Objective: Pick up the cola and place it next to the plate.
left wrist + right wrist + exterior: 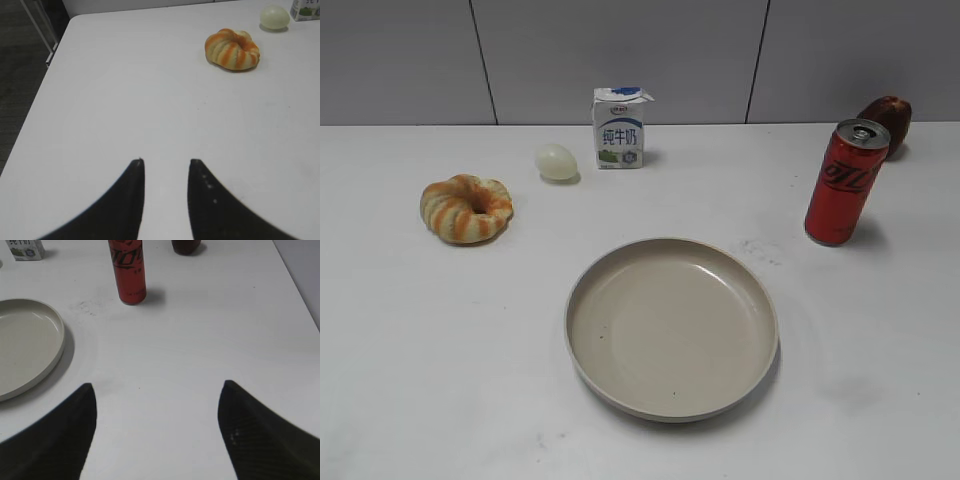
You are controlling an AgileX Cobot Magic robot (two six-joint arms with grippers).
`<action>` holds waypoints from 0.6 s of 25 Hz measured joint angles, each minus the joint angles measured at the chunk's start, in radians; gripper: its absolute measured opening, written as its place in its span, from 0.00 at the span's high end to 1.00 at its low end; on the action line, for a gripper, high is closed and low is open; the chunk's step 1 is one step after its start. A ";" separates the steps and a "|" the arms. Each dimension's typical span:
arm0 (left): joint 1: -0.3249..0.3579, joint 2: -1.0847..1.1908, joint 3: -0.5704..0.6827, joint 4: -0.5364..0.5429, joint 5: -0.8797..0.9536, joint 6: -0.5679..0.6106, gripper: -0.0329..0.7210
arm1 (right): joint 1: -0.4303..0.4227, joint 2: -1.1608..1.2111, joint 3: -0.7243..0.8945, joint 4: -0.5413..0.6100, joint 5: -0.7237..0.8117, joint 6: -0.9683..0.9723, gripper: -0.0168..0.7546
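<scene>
Starting the reach: plate (672, 328) sits mid-table, cola (844, 183) stands upright, well apart at its far right, untouched. My right gripper (157, 405) gapes wide; left gripper (166, 165) looks slightly parted. Next, I probably advance to straddle the can.
</scene>
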 joint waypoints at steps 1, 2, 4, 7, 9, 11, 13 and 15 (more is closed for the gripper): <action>0.000 0.000 0.000 0.000 0.000 0.000 0.64 | 0.000 0.000 0.000 0.000 0.000 0.000 0.24; 0.000 0.000 0.000 0.000 0.000 0.000 0.64 | 0.000 0.000 0.000 0.000 0.000 0.000 0.24; 0.000 0.000 0.000 0.000 0.000 0.000 0.64 | 0.000 0.000 0.000 0.000 0.000 0.000 0.24; 0.000 0.000 0.000 0.001 0.000 0.000 0.64 | 0.000 0.000 0.000 0.000 -0.001 0.000 0.24; 0.000 0.000 0.000 0.001 0.000 0.000 0.64 | 0.000 0.000 0.000 0.000 -0.002 0.000 0.24; 0.000 0.000 0.000 0.001 0.000 0.000 0.64 | 0.000 0.018 -0.002 0.000 -0.003 0.000 0.22; 0.000 0.000 0.000 0.001 0.000 0.000 0.64 | 0.000 0.067 -0.005 0.001 -0.014 0.000 0.18; 0.000 0.000 0.000 0.001 0.000 0.000 0.64 | 0.000 0.130 -0.018 0.011 -0.034 0.000 0.14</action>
